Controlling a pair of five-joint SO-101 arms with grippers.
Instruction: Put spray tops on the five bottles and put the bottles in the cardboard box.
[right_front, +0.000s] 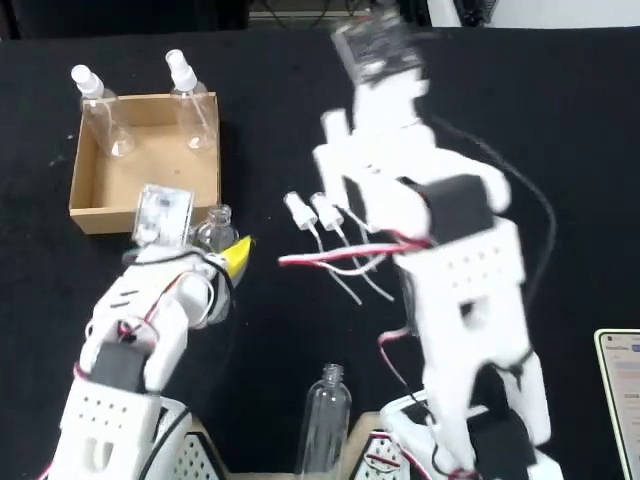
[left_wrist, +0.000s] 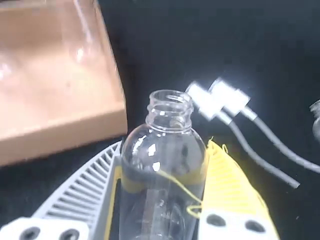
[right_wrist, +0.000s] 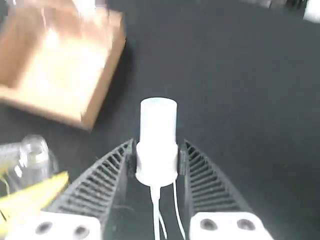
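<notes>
**Two-arm bench, spray-top fitting.** The left pincer (left_wrist: 162, 175) is pressed onto an open bottle (left_wrist: 170, 107). One grey finger and one yellow finger clamp the bottle just below its shoulders, and its lower body is cut off at the frame edge.

The right pincer (right_wrist: 157, 147) pinches a spray top (right_wrist: 157, 125) by the collar. The thin dip tube runs back between the black fingers, and its end is out of frame. In the high view this pincer's fingers are hard to make out against the blurred white arm.

Two loose spray tops (right_front: 298, 210) lie side by side just ahead of the left pincer, tubes trailing under the right arm.

The cardboard box (right_front: 90, 212) sits close beside the left pincer's tip (whether they touch cannot be told). Two capped bottles (right_front: 192, 100) stand against the box's far wall.

A spare open bottle (right_front: 325, 410) is behind both pincers, between the arm bases, with its base cut off. Whether it is upright or tilted is unclear.

Well out to the right pincer's outer side, a lit screen (right_front: 620, 385) is cut off by the frame edge, its writing too small to read.
</notes>
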